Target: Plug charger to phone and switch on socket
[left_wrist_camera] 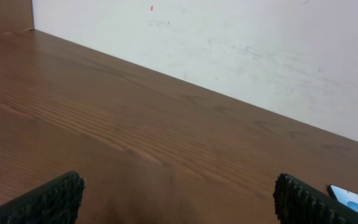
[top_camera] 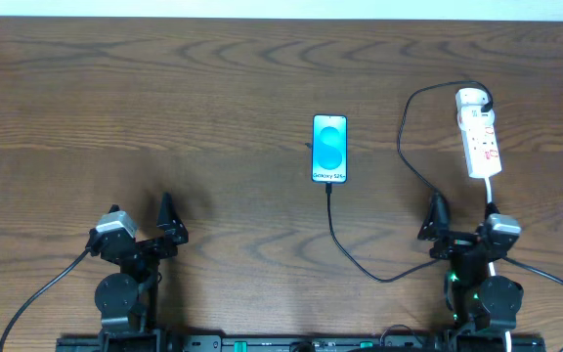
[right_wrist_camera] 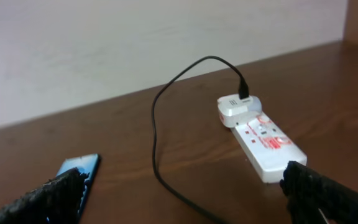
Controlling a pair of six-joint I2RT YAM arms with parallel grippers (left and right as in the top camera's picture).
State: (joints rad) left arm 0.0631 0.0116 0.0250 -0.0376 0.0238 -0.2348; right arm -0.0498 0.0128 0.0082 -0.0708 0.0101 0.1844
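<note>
Overhead looks straight down; low wrist views face the wall (left_wrist_camera: 241,56), sharing the phone (left_wrist_camera: 353,200).

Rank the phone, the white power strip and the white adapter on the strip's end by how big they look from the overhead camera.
1. Phone and power strip: they look about alike in size, so I won't rank one over the other.
2. White adapter: clearly the smallest.

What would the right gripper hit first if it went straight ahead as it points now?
Probably the wall; the charger's cable crosses the table ahead of the right gripper; the phone lies left of that line, the socket right. Depth is unclear.
</note>
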